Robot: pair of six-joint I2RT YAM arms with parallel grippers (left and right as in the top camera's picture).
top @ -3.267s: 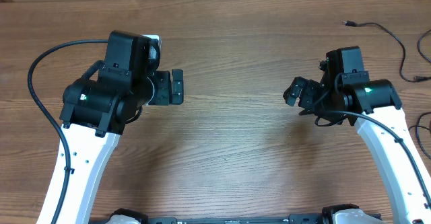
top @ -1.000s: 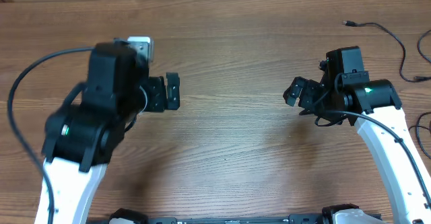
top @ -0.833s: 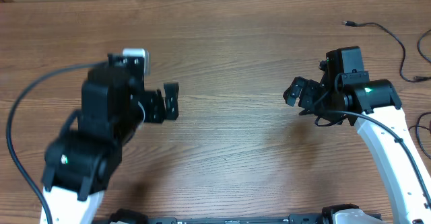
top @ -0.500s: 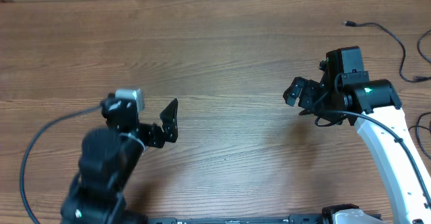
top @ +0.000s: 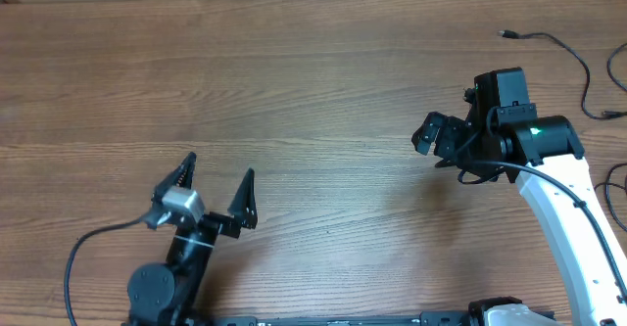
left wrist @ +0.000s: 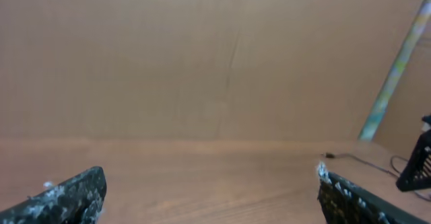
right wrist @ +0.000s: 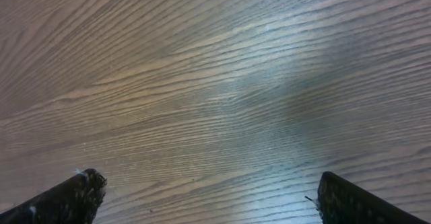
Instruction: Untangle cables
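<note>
Wood-grain table (top: 323, 91) fills the overhead view, with a plain brown wall behind it in the left wrist view. Thin black cables (top: 563, 47) lie at the far right edge of the table, one ending in a small plug (top: 507, 34) near the back, others trailing off the right border; from the left wrist the same plug end shows faintly on the tabletop at right (left wrist: 331, 156). How far they are knotted cannot be told, since most of their run is out of frame. The left gripper (top: 216, 187) hovers high near the front left, pointing toward the back wall, its fingers spread wide with nothing between them, well apart from the cables. The right gripper (top: 438, 138) hovers at centre right, facing down at bare wood, its fingers likewise apart and empty; it is nearer the cables but not touching them. These cords look light, limp and much thinner than the fingers, so they will likely slide and drape rather than hold shape, and a pinch may slip along the smooth jacket. A firmer hold would probably be just behind the plug, where the body is thicker and stiffer, with the other gripper taking a loose stretch of cord to draw loops apart gently rather than yanking on the connector.
</note>
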